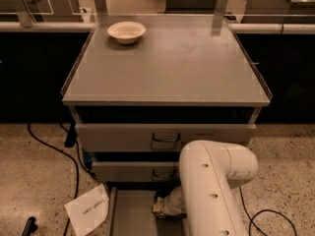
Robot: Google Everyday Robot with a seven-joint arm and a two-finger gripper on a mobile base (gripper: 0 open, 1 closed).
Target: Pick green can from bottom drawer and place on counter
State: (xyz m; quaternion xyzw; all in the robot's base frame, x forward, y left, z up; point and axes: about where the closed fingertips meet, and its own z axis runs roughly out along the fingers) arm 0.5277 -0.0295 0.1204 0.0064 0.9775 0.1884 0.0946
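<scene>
The jaws sit low in the bottom drawer (129, 214), mostly hidden under the arm (211, 181); whether they clamp anything I cannot tell. A sliver of the green can (159, 199) shows right at them. Raised carelessly, it could strike the drawer fronts (123, 136) above them before reaching the table (167, 68) beyond.

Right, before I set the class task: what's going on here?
The robot's white arm reaches down into the open bottom drawer, its gripper low inside, right at what looks like the green can. Whether it has hold of the can is hidden. The can is not yet on the counter, where a cream bowl sits at the back left.
</scene>
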